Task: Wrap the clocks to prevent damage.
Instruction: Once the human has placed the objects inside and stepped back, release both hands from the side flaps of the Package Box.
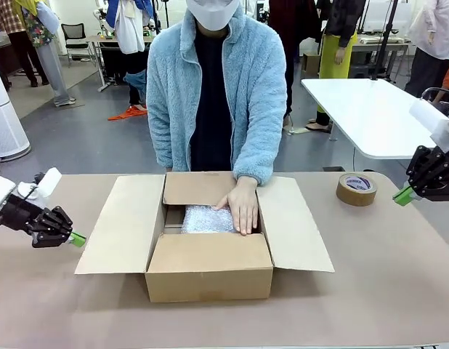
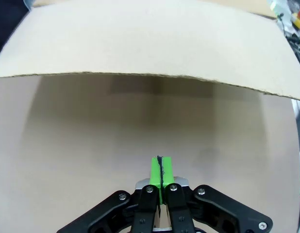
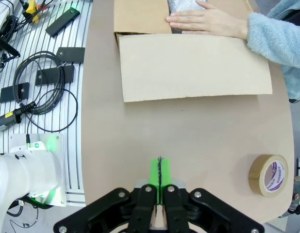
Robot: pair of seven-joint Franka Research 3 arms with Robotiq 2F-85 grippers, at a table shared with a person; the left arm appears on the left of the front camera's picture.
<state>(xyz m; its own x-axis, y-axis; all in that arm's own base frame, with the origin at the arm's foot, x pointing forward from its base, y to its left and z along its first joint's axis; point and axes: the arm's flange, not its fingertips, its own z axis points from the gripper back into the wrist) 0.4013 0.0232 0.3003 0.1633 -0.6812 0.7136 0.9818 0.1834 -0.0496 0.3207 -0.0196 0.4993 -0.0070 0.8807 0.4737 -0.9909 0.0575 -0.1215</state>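
Cardboard flap (image 2: pixel 140 43) edge beyond left pincer (image 2: pixel 161 169)

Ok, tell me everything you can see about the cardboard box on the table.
The cardboard box is plain brown, unprinted and open at the top. It sits upright in the middle of the table. Its two side flaps spread wide out over the tabletop, and the far flap is folded inward over the opening. Inside lies a bundle of bubble wrap, and the person's hand reaches over the far edge and rests flat on it. No tape shows on the box.
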